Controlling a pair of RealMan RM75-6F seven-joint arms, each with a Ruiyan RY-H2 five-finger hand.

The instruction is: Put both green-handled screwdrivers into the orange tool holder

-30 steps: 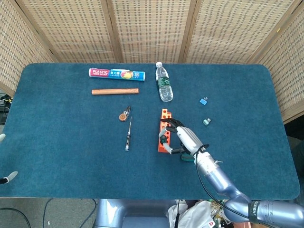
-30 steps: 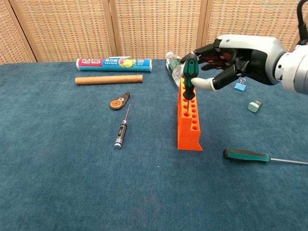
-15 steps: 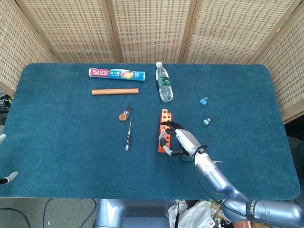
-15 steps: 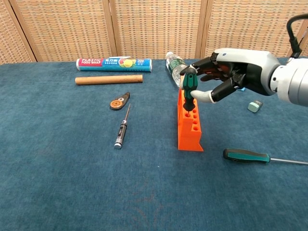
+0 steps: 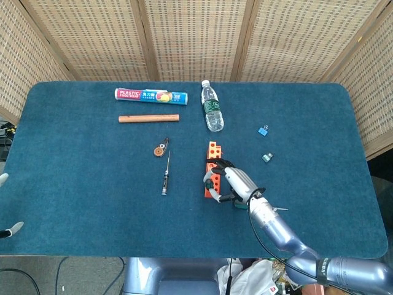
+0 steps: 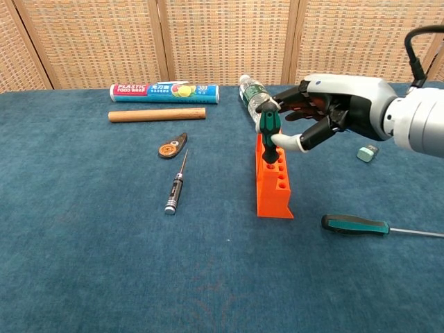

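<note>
The chest view shows a second green-handled screwdriver [image 6: 355,224] lying flat, while the right hand [image 6: 326,111] pinches the upright screwdriver [image 6: 268,132] over the orange tool holder [image 6: 273,180].

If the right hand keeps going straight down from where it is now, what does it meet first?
Probably the orange tool holder: the right hand grips a green-handled screwdriver upright over its near holes, so the shaft seats before the fingers reach the block. Exact hole unclear.
</note>
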